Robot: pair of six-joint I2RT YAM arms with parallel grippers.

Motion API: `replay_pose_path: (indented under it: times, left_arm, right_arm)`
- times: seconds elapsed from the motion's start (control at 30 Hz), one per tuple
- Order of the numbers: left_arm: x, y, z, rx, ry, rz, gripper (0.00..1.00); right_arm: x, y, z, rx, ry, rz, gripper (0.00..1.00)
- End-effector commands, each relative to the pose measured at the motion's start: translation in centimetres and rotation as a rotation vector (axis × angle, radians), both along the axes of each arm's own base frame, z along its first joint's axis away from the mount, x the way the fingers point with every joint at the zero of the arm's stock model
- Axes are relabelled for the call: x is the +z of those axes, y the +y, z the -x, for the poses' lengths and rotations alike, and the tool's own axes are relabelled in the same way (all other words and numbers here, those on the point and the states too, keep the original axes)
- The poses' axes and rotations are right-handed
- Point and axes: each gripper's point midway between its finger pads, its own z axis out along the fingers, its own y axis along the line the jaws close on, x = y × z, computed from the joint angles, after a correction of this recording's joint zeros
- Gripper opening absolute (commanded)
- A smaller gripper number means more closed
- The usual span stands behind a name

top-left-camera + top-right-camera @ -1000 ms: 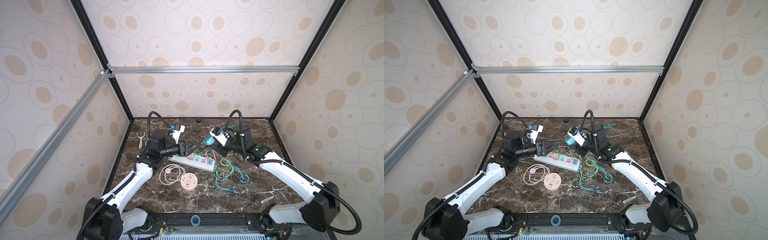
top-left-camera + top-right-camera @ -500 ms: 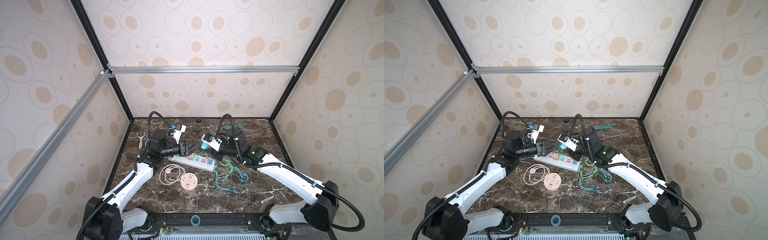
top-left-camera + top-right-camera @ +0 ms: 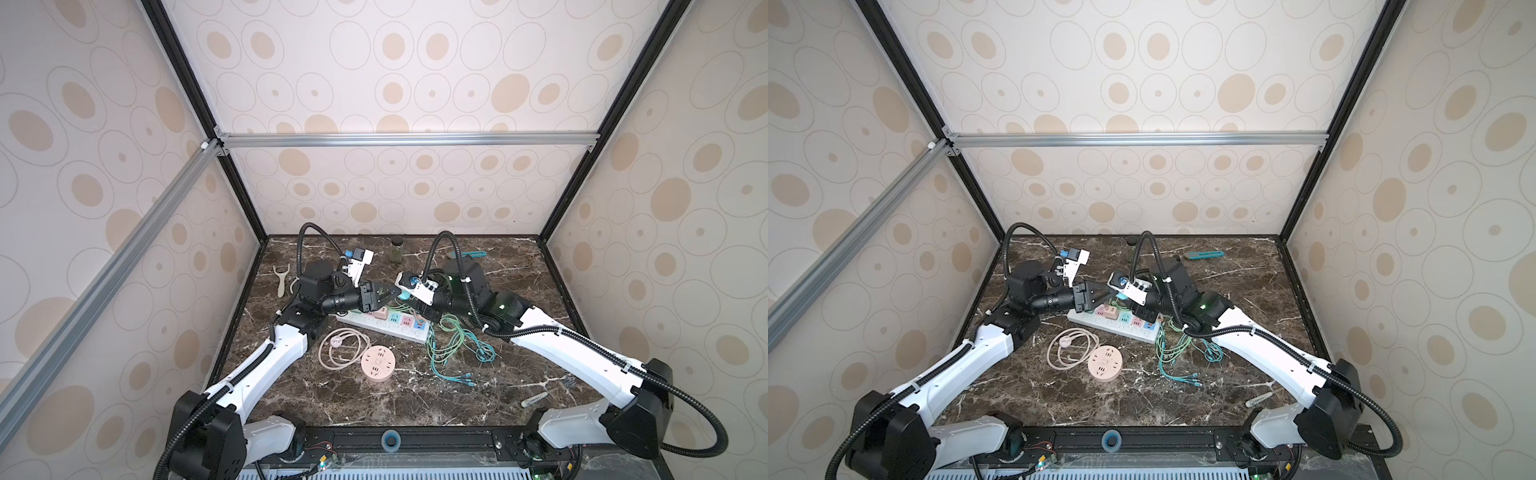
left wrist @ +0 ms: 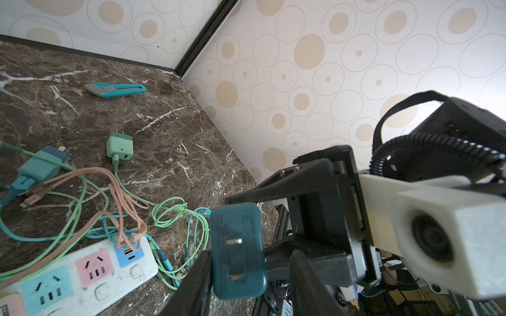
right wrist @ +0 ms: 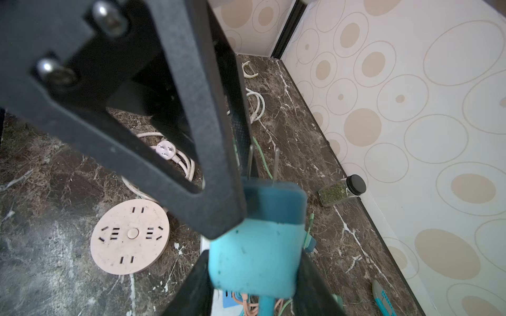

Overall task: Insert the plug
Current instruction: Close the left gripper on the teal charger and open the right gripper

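The teal charger plug (image 5: 262, 246) hangs in the air above the white power strip (image 3: 384, 324), clamped by its pale body in the right claw (image 5: 253, 262). Its long axis runs along that claw's reach, roughly level with the worktop (image 3: 415, 395). The two flat prongs point toward the left arm, not down at the upward-facing sockets. The left claw (image 4: 249, 254) meets it head-on. In the left wrist view the pronged end sits between its half-spread jaws, one jaw seemingly touching the plug's side and a gap at the other, so it grips nothing. Both claws are at the plug, and the coming move probably is a handover, the left claw closing on the plug and the right letting go.
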Motion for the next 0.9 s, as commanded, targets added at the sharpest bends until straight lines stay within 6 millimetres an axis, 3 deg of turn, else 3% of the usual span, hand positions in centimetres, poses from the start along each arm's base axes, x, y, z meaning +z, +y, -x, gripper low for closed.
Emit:
replay_pose_path:
  times: [0.0,0.33,0.5,0.67,0.87]
  left_arm:
    - [1.5,-0.4,0.5,-0.035,-0.048,0.028,0.39]
    - [2.1,-0.5,0.7,-0.049,-0.067,0.058,0.3]
    - [2.1,-0.5,0.6,-0.042,-0.068,0.059,0.21]
    - [2.0,-0.4,0.1,-0.017,-0.068,0.056,0.12]
    - [2.3,0.0,-1.0,0.048,-0.097,0.053,0.07]
  right_arm:
    - [1.2,0.3,-0.3,0.0,-0.053,-0.002,0.37]
    - [2.0,0.5,-0.2,-0.001,-0.088,-0.022,0.38]
    - [2.6,0.3,-0.2,-0.01,-0.104,-0.042,0.4]
    - [2.8,-0.3,-0.5,-0.056,-0.101,-0.054,0.55]
    - [4.0,-3.5,0.1,-0.197,-0.053,-0.099,0.68]
